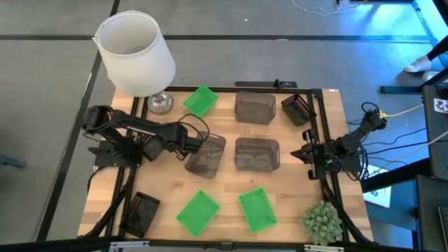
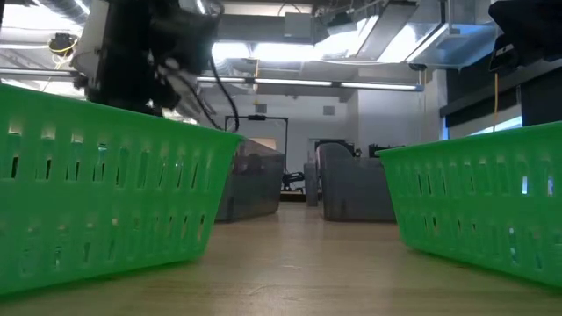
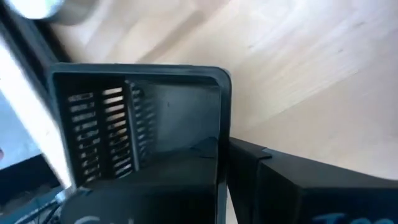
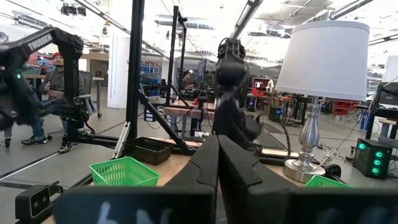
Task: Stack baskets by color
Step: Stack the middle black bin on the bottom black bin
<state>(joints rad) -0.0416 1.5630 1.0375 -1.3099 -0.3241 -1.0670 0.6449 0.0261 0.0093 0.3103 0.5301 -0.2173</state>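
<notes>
Three grey-brown baskets are on the wooden table: one at the far middle [image 1: 254, 106], one in the centre [image 1: 256, 154] and one left of centre [image 1: 205, 154], which lies askew to the others. My left gripper [image 1: 195, 144] is shut on a black basket. Green baskets sit at the far left [image 1: 201, 100] and near the front edge [image 1: 197, 212] [image 1: 257, 208]. Other black baskets are at the far right [image 1: 297, 108] and the front left [image 1: 140, 213]. My right gripper [image 1: 302, 154] is shut and waits at the table's right edge, touching nothing. My left gripper holds the black basket by the rim of its wall [image 3: 224, 134] nearest the table's middle. One finger [image 3: 298, 186] is outside the wall and the other is inside the basket. The fingers slant down from the table's right. Whether the basket is clear of the table I cannot tell.
A white lamp [image 1: 136, 52] stands at the far left corner and a round green plant ball [image 1: 322, 221] at the front right. A black frame [image 1: 318, 126] runs along the table's edges. Bare wood shows between the centre baskets and the front green ones.
</notes>
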